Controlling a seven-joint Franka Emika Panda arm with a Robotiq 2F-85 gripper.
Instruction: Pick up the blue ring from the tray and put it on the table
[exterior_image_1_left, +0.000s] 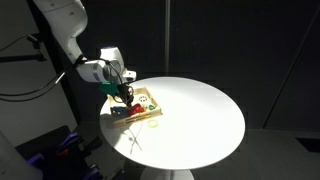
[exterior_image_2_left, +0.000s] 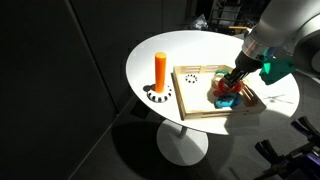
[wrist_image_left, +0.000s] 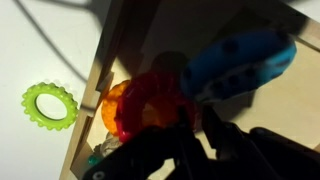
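Observation:
The light-wood tray sits on the round white table, also seen in an exterior view. The blue ring lies in the tray beside a red piece; it also shows as a bit of blue under the gripper in an exterior view. My gripper is down inside the tray, dark and in shadow. Its two fingers stand close together, with the edge of the red piece between their tips. The gripper shows over the tray in both exterior views.
An orange peg stands on a round base left of the tray. A green toothed ring lies on the table just outside the tray's rim. A pale ring lies in the tray. An orange piece sits next to the red one.

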